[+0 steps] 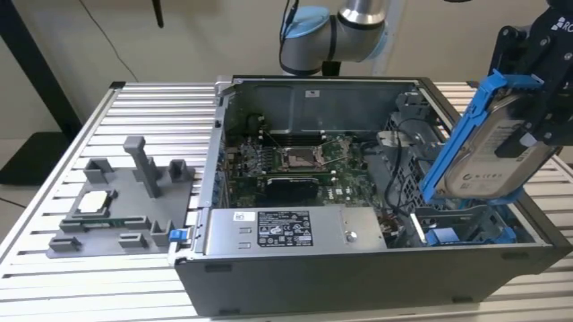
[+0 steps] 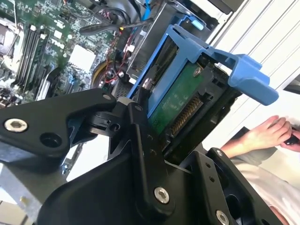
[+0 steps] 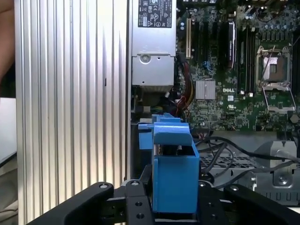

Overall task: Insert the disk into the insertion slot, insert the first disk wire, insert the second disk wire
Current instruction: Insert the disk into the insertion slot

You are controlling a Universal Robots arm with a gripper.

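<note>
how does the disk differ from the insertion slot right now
The disk hangs tilted steeply above the case, clamped in the gripper; the insertion slot sits low inside the case, at the exterior view's right. The disk is silver with a white label; the slot is grey metal. Both carry bright blue plastic parts.

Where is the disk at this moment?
At the exterior view's right, the disk is held tilted in the tool, above the slot with blue rails in the computer case.
</note>
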